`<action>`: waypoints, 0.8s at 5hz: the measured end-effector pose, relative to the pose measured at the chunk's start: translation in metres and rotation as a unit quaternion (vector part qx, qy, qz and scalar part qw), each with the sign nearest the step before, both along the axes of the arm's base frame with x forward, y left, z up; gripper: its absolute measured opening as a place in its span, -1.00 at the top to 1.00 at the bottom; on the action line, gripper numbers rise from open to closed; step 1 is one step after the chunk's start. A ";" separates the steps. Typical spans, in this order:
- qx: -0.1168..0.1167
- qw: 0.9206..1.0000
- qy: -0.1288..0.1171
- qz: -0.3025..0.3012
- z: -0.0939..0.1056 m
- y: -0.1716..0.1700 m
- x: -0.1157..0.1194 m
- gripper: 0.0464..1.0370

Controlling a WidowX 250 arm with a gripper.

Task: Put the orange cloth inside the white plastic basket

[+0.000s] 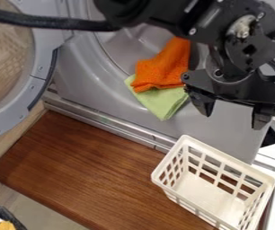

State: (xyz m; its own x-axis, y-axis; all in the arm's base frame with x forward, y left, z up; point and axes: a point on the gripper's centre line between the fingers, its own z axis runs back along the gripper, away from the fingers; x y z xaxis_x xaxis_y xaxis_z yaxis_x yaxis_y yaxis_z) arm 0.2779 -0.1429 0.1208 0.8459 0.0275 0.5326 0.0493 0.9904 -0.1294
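Pincer (232, 114) parted wide, with nothing held between its fingers, hangs in front of the grey machine (98, 85), to the right of the orange cloth (164, 67) and above the far side of the white plastic basket (206, 191). The orange cloth lies bunched at the lower lip of the round opening, partly on top of a green cloth (164, 104) whose corner droops down the machine's front; its upper end runs up close to the black arm (209, 20), and I cannot tell whether the two touch. The basket stands upright at the right-hand end of the wooden table (86, 170), near the table's far edge, and the orange cloth is outside it. So the step in hand, as I judge it, is the approach before the grasp, with the whole carry left to do. Next the pincer needs to shift left until its fingers straddle a raised fold of the orange cloth, then go down and close. A shallow pinch on the orange layer alone seems wisest, since a deep bite could bring the green cloth along. After that comes a lift high enough for the limp end to pass over the basket's rim, a swing toward the near right, and a release over the middle of the basket.
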 end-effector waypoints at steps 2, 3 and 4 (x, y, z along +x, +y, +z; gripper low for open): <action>0.012 0.998 0.043 0.043 -0.012 0.024 -0.007 -0.93; 0.013 0.996 0.048 0.072 -0.005 0.038 -0.011 -0.93; -0.001 0.993 0.052 0.103 0.003 0.056 -0.014 -0.93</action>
State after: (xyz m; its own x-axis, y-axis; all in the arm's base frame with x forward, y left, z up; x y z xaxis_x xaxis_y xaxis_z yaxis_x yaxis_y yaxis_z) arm 0.2635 -0.0873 0.1239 0.8728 0.2069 0.4420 -0.1687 0.9778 -0.1246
